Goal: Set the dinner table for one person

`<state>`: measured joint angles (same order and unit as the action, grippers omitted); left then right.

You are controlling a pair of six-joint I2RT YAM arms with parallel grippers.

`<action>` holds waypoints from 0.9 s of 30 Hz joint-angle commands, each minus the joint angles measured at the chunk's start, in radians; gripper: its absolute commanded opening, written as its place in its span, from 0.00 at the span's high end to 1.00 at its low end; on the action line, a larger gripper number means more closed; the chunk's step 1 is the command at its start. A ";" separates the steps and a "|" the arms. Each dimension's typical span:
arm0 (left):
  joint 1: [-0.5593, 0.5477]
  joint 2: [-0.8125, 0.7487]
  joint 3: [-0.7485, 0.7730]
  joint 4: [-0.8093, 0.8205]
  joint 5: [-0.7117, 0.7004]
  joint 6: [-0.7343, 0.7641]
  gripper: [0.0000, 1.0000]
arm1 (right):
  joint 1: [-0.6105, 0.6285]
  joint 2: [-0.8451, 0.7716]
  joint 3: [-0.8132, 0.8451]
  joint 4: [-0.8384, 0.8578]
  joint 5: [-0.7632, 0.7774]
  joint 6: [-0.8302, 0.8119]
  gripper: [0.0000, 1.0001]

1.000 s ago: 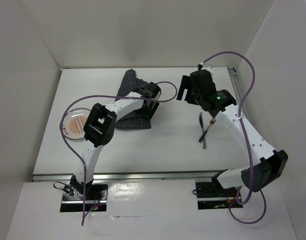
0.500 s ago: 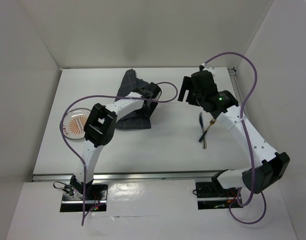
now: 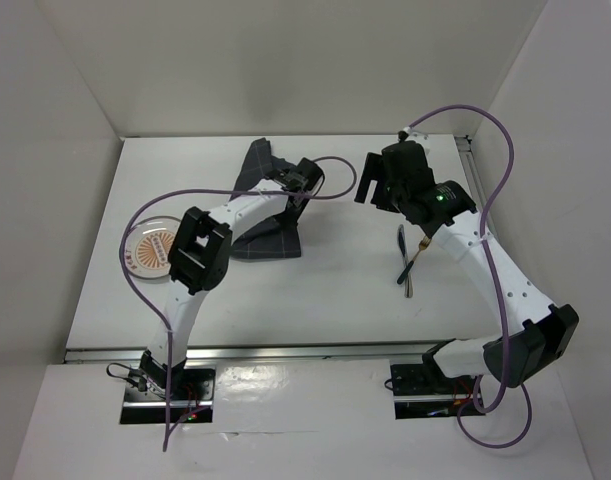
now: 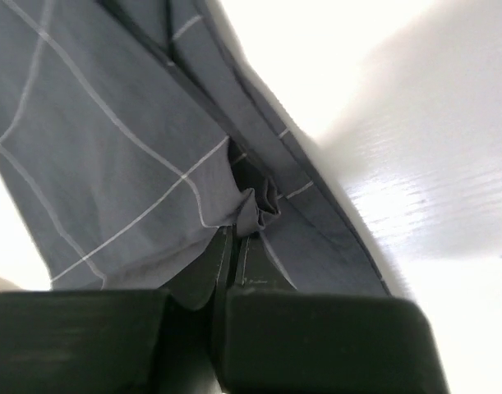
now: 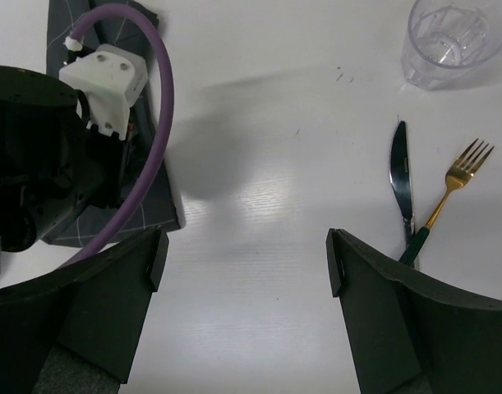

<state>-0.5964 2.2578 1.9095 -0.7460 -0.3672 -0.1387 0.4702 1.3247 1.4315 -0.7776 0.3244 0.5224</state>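
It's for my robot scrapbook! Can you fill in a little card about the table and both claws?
Left claw: shut, pinching the grey checked cloth
Right claw: open, holding nothing
Plate: left side of the dinner table
Knife, fork: together, right side
Glass: clear, upright, near them
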 commanded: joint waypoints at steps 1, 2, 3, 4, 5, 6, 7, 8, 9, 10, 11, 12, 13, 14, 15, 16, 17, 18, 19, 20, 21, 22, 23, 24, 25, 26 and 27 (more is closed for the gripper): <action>-0.003 -0.041 0.095 -0.056 -0.041 -0.016 1.00 | -0.007 -0.039 0.004 -0.006 -0.019 0.001 0.10; -0.003 -0.041 0.108 -0.067 -0.050 -0.016 1.00 | -0.007 -0.027 -0.006 0.006 -0.034 -0.011 0.10; -0.003 -0.058 0.120 -0.076 -0.061 -0.025 1.00 | -0.007 -0.027 -0.006 0.006 -0.063 -0.021 0.10; -0.003 -0.084 0.129 -0.097 -0.061 -0.025 1.00 | -0.007 -0.016 -0.006 0.006 -0.079 -0.021 0.10; 0.007 -0.101 0.129 -0.098 -0.061 -0.045 1.00 | -0.007 -0.003 -0.006 0.006 -0.094 -0.031 0.10; 0.018 -0.118 0.143 -0.116 -0.046 -0.059 1.00 | -0.007 -0.002 -0.017 0.017 -0.111 -0.032 0.10; 0.030 -0.135 0.143 -0.142 -0.030 -0.074 1.00 | -0.007 0.010 -0.017 0.017 -0.145 -0.032 0.10; 0.059 -0.153 0.152 -0.153 -0.016 -0.090 1.00 | -0.007 0.010 -0.031 0.026 -0.162 -0.032 0.10; 0.075 -0.194 0.152 -0.164 0.008 -0.126 1.00 | -0.007 0.010 -0.060 0.035 -0.197 -0.022 0.10; 0.092 -0.217 0.143 -0.164 0.020 -0.149 1.00 | -0.007 0.010 -0.078 0.047 -0.220 -0.022 0.10; 0.131 -0.242 0.120 -0.173 0.034 -0.172 1.00 | -0.007 0.010 -0.098 0.079 -0.246 -0.010 0.11; 0.154 -0.266 0.106 -0.173 0.048 -0.227 1.00 | -0.007 0.010 -0.146 0.099 -0.271 0.005 0.12; 0.179 -0.318 0.088 -0.173 0.075 -0.263 1.00 | -0.007 0.001 -0.175 0.122 -0.331 0.014 0.15; 0.207 -0.349 0.068 -0.173 0.100 -0.300 1.00 | -0.007 0.001 -0.201 0.168 -0.361 0.025 0.18; 0.266 -0.380 0.006 -0.161 0.128 -0.332 1.00 | -0.007 0.001 -0.224 0.187 -0.387 0.039 0.22; 0.294 -0.417 -0.035 -0.120 0.178 -0.393 1.00 | -0.007 0.010 -0.265 0.205 -0.415 0.075 0.25; 0.320 -0.497 -0.081 -0.087 0.201 -0.413 1.00 | 0.002 0.010 -0.282 0.219 -0.447 0.103 0.27; 0.370 -0.538 -0.171 -0.057 0.215 -0.452 1.00 | 0.002 0.025 -0.298 0.257 -0.462 0.155 0.34; 0.397 -0.578 -0.217 0.012 0.256 -0.466 1.00 | 0.014 0.040 -0.330 0.282 -0.476 0.183 0.37; 0.421 -0.613 -0.255 0.034 0.278 -0.484 1.00 | 0.027 0.053 -0.342 0.303 -0.485 0.212 0.39; 0.464 -0.671 -0.321 0.059 0.301 -0.495 1.00 | 0.036 0.080 -0.353 0.348 -0.486 0.241 0.39; 0.478 -0.693 -0.345 0.077 0.321 -0.509 1.00 | 0.053 0.099 -0.365 0.369 -0.486 0.298 0.39; 0.489 -0.710 -0.365 0.094 0.335 -0.509 1.00 | 0.053 0.120 -0.378 0.383 -0.486 0.326 0.39; 0.489 -0.736 -0.397 0.105 0.335 -0.509 1.00 | 0.068 0.145 -0.378 0.412 -0.486 0.347 0.38; 0.501 -0.736 -0.408 0.105 0.335 -0.509 1.00 | 0.086 0.200 -0.378 0.413 -0.473 0.411 0.37; 0.510 -0.747 -0.417 0.105 0.335 -0.509 1.00 | 0.087 0.229 -0.378 0.431 -0.484 0.435 0.32; 0.511 -0.747 -0.417 0.105 0.347 -0.509 1.00 | 0.097 0.257 -0.378 0.446 -0.484 0.464 0.30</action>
<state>-0.0864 1.5291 1.5112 -0.7147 -0.0956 -0.6086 0.5404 1.5143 1.0657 -0.4515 -0.1360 0.8341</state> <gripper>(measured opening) 0.056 0.688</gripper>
